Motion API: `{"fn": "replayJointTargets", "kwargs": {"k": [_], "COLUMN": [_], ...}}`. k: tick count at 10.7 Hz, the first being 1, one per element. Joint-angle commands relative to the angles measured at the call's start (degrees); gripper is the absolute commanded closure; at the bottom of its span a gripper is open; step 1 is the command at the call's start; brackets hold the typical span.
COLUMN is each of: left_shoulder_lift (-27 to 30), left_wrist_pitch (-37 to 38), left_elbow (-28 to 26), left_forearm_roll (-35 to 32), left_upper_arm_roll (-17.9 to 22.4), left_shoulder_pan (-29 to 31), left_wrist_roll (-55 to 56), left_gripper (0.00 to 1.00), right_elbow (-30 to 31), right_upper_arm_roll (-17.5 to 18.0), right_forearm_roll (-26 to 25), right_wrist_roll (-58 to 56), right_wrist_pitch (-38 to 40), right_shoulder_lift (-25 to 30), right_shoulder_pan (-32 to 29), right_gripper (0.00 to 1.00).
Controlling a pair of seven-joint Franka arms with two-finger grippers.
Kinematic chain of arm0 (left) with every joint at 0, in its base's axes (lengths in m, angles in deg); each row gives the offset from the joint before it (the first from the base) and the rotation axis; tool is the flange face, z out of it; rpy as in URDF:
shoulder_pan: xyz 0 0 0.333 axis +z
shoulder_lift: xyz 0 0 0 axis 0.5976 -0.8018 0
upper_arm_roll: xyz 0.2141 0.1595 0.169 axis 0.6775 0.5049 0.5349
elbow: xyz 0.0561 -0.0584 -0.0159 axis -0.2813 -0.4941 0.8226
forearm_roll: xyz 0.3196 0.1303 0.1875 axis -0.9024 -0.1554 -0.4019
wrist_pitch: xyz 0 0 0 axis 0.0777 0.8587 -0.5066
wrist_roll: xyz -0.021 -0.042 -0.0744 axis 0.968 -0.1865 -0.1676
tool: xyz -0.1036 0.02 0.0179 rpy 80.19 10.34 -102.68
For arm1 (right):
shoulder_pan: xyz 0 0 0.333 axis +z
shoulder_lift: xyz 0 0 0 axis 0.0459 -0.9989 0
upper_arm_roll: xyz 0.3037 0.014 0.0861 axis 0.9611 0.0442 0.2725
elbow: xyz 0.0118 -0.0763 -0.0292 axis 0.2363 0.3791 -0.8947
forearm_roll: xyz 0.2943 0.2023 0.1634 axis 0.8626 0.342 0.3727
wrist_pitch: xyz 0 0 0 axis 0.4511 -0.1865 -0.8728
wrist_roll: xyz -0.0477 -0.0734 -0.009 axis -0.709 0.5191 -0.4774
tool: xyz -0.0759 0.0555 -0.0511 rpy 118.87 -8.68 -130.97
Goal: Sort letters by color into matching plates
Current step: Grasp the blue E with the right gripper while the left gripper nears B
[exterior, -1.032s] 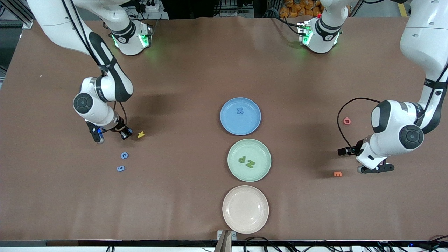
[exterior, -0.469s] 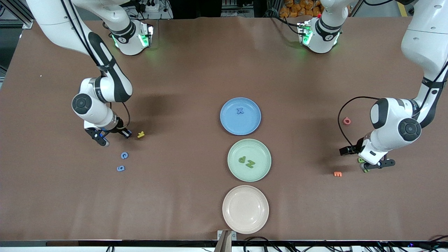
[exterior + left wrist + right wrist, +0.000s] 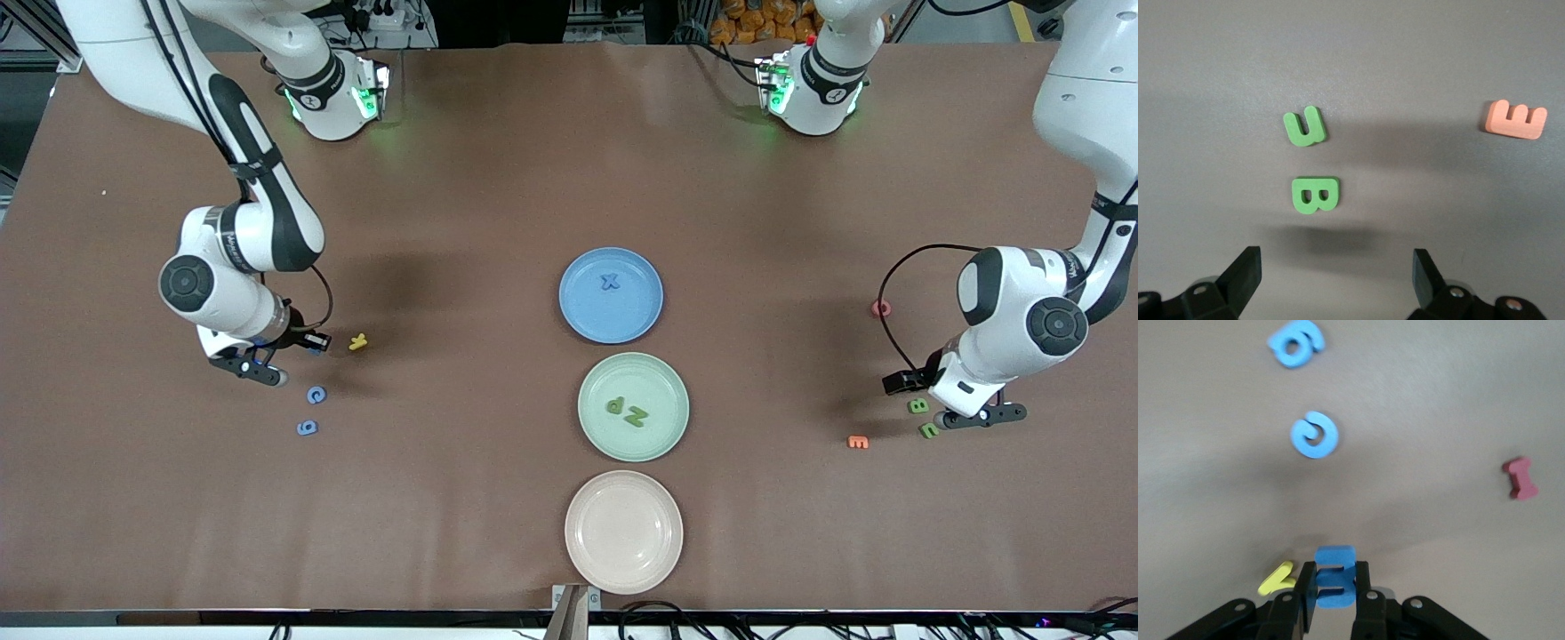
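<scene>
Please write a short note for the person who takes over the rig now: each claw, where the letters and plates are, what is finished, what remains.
Right claw: shut on a blue letter, up over the table near the yellow letter.
Left claw: open, holding nothing, over the green B and green U.
Done: one blue letter lies in the blue plate; two green letters lie in the green plate.
Left: the held blue letter, two blue letters on the table at the right arm's end, and the green B and U.
</scene>
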Motion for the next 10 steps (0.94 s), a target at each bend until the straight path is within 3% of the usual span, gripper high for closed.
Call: {"fn": "replayJointTargets", "kwargs": {"k": [1, 7, 10], "left_shoulder_lift": [-0.7, -2.1, -3.5], "left_wrist_pitch": [-0.7, -4.3, -5.2], "left_elbow": [0.1, -0.3, -0.2], "left_forearm_roll": [-2.5, -6.1, -6.6], "left_upper_arm_roll": [-0.2, -0.2, -0.2], "left_shoulder_pan": [0.8, 2.7, 3.9], "left_wrist_roll": [0.9, 0.2, -0.1], "left_gripper": [0.0, 0.02, 0.1], "right_elbow": [-5.2, -11.5, -15.9], "right_upper_arm_roll": [0.7, 0.8, 0.8], "right_forearm_roll": [-0.7, -0.4, -0.3], "right_wrist_roll": [-11.9, -16.1, -17.0], "right_wrist_pitch": [5.8, 10.7, 12.5], "right_shoulder_lift": [1.2, 0.2, -1.8], "right_shoulder_pan": [0.9, 10.5, 17.2], "right_gripper": [0.92, 0.91, 0.91]}}
